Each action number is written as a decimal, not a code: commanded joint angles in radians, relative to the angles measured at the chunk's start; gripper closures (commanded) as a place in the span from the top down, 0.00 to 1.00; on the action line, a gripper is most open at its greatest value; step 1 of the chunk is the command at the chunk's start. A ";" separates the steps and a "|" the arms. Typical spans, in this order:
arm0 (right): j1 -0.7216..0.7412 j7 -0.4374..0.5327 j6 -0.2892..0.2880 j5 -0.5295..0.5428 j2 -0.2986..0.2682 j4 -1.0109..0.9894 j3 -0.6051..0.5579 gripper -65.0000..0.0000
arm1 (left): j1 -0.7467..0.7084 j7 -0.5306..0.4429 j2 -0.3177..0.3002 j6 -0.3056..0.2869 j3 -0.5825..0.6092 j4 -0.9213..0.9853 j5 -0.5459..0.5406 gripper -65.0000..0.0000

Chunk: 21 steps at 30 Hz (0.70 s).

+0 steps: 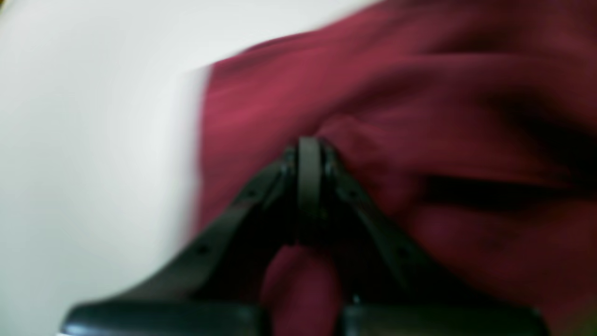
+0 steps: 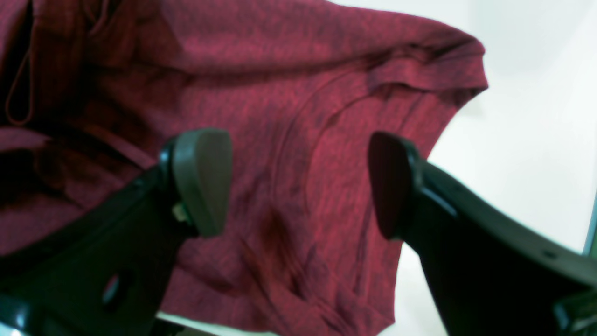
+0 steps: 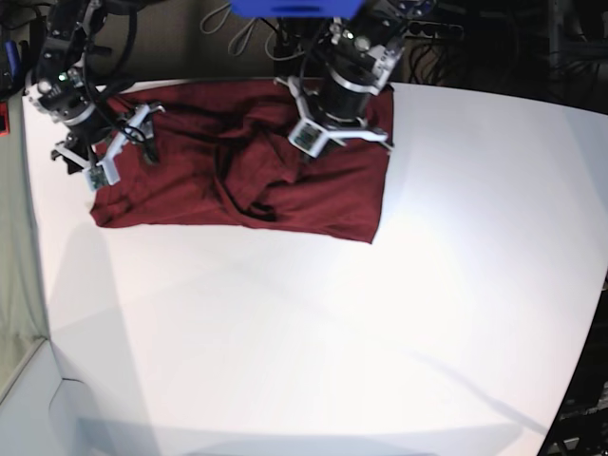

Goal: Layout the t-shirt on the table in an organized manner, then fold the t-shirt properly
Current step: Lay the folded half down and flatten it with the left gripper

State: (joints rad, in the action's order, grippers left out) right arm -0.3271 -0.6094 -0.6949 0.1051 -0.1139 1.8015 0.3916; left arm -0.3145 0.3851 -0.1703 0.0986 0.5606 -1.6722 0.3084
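Right under our two pincers sits the t-shirt [image 3: 237, 180], bunched at the far edge of the table [image 3: 313, 342], so we're honestly still at the start. Our left gripper [image 1: 308, 154] has its jaws pressed together with a pinch of maroon cloth caught between the tips; fabric puckers up around them and a bit pokes through below, though that wrist view is pretty blurry, so we can't say which part of the garment it is. Our right gripper [image 2: 298, 182] is spread wide with nothing in it, the fabric lying between and beneath its pads [image 2: 205, 177], and a rounded edge of the cloth just beyond it with bare table off to the side. From the base view the shirt is a rough rectangle but far from flat: there's a dark ridge of folds running through the middle, between the two pincers, and the sleeves aren't clearly laid out. So we'd say the layout part isn't done yet, only a first grab on one side. Still left: getting a second hold, pulling it smooth and spread, then all the actual folding. Loads of open table sits on the near side of both pincers for that.
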 commanded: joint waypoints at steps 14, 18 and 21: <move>0.041 0.023 -0.003 0.015 -0.008 0.017 0.117 0.72 | 0.028 -0.022 -0.116 -0.297 0.174 -0.274 0.004 0.00; 0.041 0.021 -0.003 0.015 -0.008 0.017 0.135 0.72 | 0.025 -0.016 -0.073 -0.297 0.062 -0.251 0.007 0.00; 0.035 0.021 -0.003 0.015 -0.008 0.019 0.135 0.72 | 0.004 -0.016 -0.016 -0.297 -0.084 -0.191 0.008 0.00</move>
State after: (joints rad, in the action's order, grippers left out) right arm -0.2947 -0.6121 -0.6952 0.1085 -0.1131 1.8015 0.5224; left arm -0.3080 0.3847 -0.1951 -0.2050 0.4755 -1.8545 0.3176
